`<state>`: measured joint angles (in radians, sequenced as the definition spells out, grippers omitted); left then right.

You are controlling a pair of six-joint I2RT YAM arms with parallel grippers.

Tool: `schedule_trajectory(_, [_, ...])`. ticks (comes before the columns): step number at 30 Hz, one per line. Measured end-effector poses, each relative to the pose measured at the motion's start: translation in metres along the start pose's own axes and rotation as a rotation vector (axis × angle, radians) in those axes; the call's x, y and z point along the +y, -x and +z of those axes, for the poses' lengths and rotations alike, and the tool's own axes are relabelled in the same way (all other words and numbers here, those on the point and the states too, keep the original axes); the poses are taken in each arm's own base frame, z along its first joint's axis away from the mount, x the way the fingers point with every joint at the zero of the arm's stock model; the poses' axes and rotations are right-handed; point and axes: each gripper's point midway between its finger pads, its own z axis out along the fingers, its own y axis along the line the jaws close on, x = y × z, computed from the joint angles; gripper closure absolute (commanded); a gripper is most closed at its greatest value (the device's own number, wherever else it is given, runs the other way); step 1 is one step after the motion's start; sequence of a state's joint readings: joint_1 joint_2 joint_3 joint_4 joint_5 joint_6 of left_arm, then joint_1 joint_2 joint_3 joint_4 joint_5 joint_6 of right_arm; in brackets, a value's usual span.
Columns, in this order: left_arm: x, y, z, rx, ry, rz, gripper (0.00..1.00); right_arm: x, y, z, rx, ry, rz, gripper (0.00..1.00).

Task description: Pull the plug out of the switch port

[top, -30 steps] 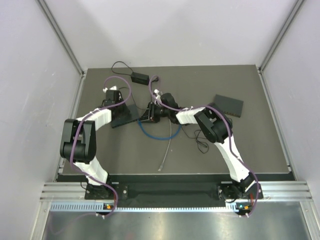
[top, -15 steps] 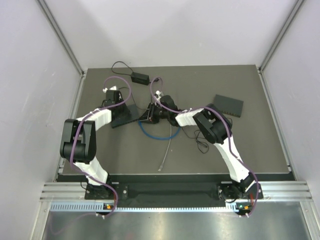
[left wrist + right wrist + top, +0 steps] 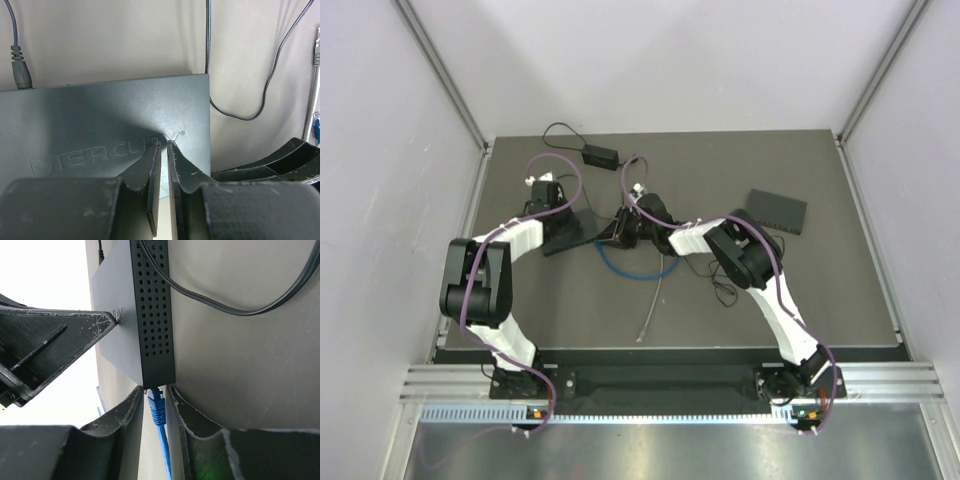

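Observation:
The dark switch [image 3: 567, 233] lies at the back left of the table, and its top [image 3: 100, 115] fills the lower left of the left wrist view. My left gripper [image 3: 165, 144] is shut, its tips pressed down on that top beside the logo. A blue plug [image 3: 158, 407] sits in the port at the corner of the switch [image 3: 150, 315], its blue cable [image 3: 625, 268] looping toward the front. My right gripper [image 3: 154, 388] straddles the plug, one finger on each side with a thin gap showing on either side. From above it sits at the switch's right end [image 3: 617, 235].
A second dark switch [image 3: 777, 211] lies at the back right. A black power adapter [image 3: 599, 156] and its lead [image 3: 21, 70] run to the switch's rear. A loose grey cable [image 3: 650, 310] trails to the front, and thin black wire [image 3: 235, 112] curls beside the switch.
My right gripper has edged left toward the switch and its jaws have narrowed around the blue plug. The left arm has stayed put.

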<state>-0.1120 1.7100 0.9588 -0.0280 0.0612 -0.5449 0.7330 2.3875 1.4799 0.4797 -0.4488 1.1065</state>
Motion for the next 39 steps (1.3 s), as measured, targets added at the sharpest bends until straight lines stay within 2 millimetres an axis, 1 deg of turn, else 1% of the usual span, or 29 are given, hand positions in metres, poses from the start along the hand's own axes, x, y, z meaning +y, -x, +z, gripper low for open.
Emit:
schedule_trajectory(2, [0.0,0.0,0.0,-0.002,-0.002,0.0,0.85,0.0,0.0,0.001,-0.008,-0.005,0.005,0.8])
schedule_trajectory(3, [-0.001,0.001,0.0,-0.005,-0.003,0.0,0.85,0.0,0.001,0.002,-0.015,-0.009,0.01,0.84])
schedule_trajectory(4, [-0.001,0.001,0.001,-0.007,-0.005,0.0,0.85,-0.001,0.001,0.002,-0.018,-0.013,0.015,1.0])
schedule_trajectory(8, [-0.001,0.002,0.001,-0.016,-0.007,0.0,0.85,-0.002,0.001,0.002,-0.024,-0.022,0.03,1.0])
schedule_trajectory(14, [0.0,0.002,0.001,-0.017,-0.005,0.0,0.85,-0.003,0.001,0.002,-0.018,-0.023,0.003,1.0])
schedule_trajectory(19, [0.0,0.002,0.002,-0.018,-0.004,0.001,0.85,0.0,0.002,0.002,0.067,-0.056,-0.115,1.0])
schedule_trajectory(22, [0.0,0.002,0.002,-0.019,-0.003,0.001,0.85,-0.003,0.003,0.0,0.096,-0.069,-0.187,1.0])
schedule_trajectory(27, [-0.007,-0.003,0.001,-0.003,-0.023,0.007,0.84,-0.008,0.004,-0.01,0.156,-0.04,-0.241,1.0])
schedule_trajectory(30, [-0.012,-0.006,0.001,0.008,-0.036,0.015,0.84,-0.01,0.007,-0.019,0.218,-0.059,-0.307,1.0])
schedule_trajectory(33, [-0.016,-0.009,0.002,0.02,-0.044,0.02,0.85,-0.013,0.005,-0.024,0.271,-0.058,-0.364,1.0])
schedule_trajectory(34, [-0.016,-0.009,0.002,0.021,-0.045,0.019,0.85,-0.012,0.003,-0.024,0.28,-0.04,-0.354,1.0])
schedule_trajectory(37, [-0.017,-0.009,0.002,0.022,-0.046,0.016,0.84,-0.016,-0.009,-0.028,0.284,0.006,-0.246,1.0])
schedule_trajectory(39, [-0.017,-0.008,0.002,0.021,-0.046,0.012,0.84,-0.016,-0.01,-0.029,0.227,0.014,-0.166,1.0])
